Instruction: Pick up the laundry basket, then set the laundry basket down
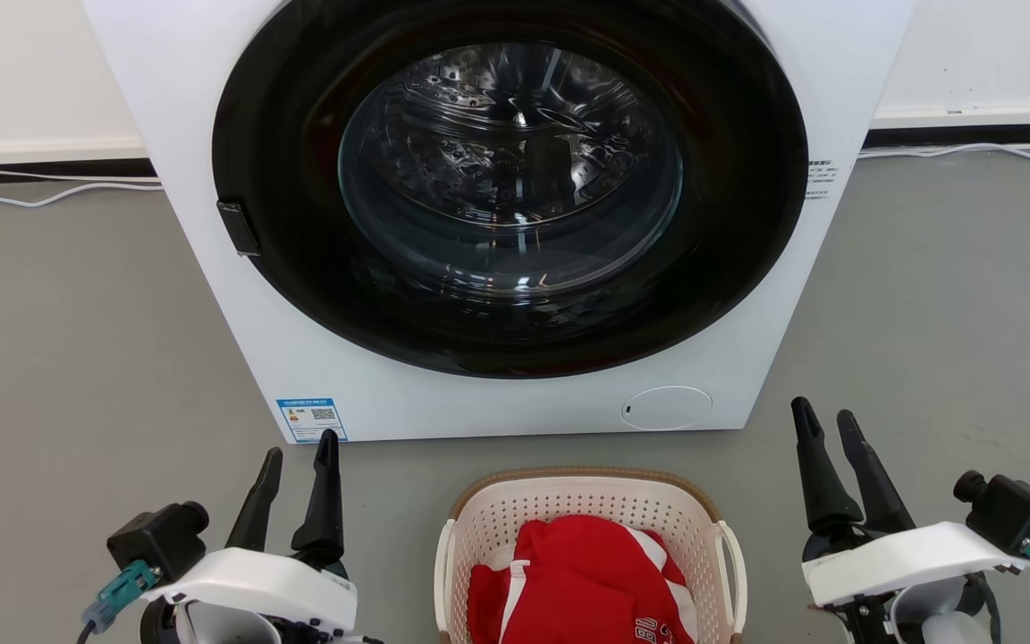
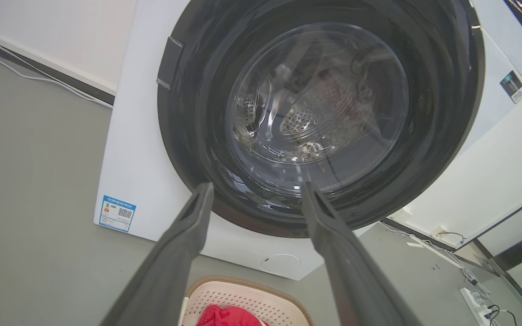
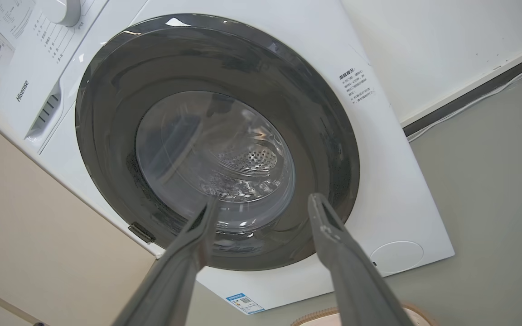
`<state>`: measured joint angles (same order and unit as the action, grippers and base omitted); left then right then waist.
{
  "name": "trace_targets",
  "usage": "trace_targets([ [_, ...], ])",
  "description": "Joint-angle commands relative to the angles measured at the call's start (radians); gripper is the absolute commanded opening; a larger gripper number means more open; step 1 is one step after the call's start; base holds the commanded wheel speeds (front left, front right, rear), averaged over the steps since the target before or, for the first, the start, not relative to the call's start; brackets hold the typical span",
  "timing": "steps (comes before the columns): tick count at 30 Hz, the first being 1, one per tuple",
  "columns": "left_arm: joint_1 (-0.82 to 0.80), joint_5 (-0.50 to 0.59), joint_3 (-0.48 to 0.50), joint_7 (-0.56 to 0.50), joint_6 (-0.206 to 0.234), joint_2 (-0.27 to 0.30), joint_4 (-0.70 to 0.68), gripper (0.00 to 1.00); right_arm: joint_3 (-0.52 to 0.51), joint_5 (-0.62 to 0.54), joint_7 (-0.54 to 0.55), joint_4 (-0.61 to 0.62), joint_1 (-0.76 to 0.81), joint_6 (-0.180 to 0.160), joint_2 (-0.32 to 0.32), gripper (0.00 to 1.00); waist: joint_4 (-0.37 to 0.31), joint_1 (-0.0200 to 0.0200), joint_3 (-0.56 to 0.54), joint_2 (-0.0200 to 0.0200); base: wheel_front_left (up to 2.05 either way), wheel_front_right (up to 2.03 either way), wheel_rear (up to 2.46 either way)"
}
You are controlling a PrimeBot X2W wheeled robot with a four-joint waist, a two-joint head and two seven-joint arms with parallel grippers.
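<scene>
The laundry basket (image 1: 586, 496), cream-white and perforated with a tan rim and white loop handles, sits on the grey floor at the bottom middle of the head view, holding a red and white garment (image 1: 582, 581). My left gripper (image 1: 300, 445) stands open to the basket's left, nothing between its fingers. To the basket's right my right gripper (image 1: 826, 414) is open and empty too. In the left wrist view the basket (image 2: 247, 299) lies low between the open fingers (image 2: 188, 235) of the left gripper (image 2: 256, 186). The right wrist view shows the right gripper (image 3: 265, 199) and a sliver of the basket's rim (image 3: 315, 317).
A white front-loading washing machine (image 1: 300, 358) with a dark round door (image 1: 515, 188), shut, stands just behind the basket. White cables (image 1: 32, 192) run along the wall base. A power strip (image 2: 480, 308) lies on the floor off to one side of the machine. Grey floor spreads to both sides.
</scene>
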<state>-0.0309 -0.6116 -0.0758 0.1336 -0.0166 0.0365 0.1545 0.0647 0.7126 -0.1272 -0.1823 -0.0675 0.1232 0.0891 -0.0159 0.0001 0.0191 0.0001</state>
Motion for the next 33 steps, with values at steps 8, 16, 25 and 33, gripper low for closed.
trace_targets([
  [8,-0.049,0.115,0.0,0.034,0.017,0.009,-0.054,1.0,0.009,-0.125,-0.041,0.032,-0.058,0.006,0.002,1.0,-0.004,0.0,0.0,-0.0001,0.0,0.0,0.0],
  [16,-0.048,0.205,-0.013,0.057,0.03,0.01,-0.072,1.0,0.01,-0.231,-0.064,0.035,-0.059,0.006,-0.003,1.0,-0.008,0.0,-0.002,-0.0001,0.0,0.0,0.0],
  [25,-0.05,0.301,-0.026,0.084,0.043,0.011,-0.089,1.0,0.013,-0.344,-0.09,0.039,-0.064,0.007,-0.006,1.0,-0.009,0.0,0.0,-0.0001,0.0,0.0,0.0],
  [33,-0.051,0.389,-0.035,0.107,0.054,0.013,-0.104,1.0,0.024,-0.439,-0.114,0.034,-0.068,0.007,-0.006,1.0,-0.011,0.0,0.003,-0.0001,0.0,0.0,0.0],
])
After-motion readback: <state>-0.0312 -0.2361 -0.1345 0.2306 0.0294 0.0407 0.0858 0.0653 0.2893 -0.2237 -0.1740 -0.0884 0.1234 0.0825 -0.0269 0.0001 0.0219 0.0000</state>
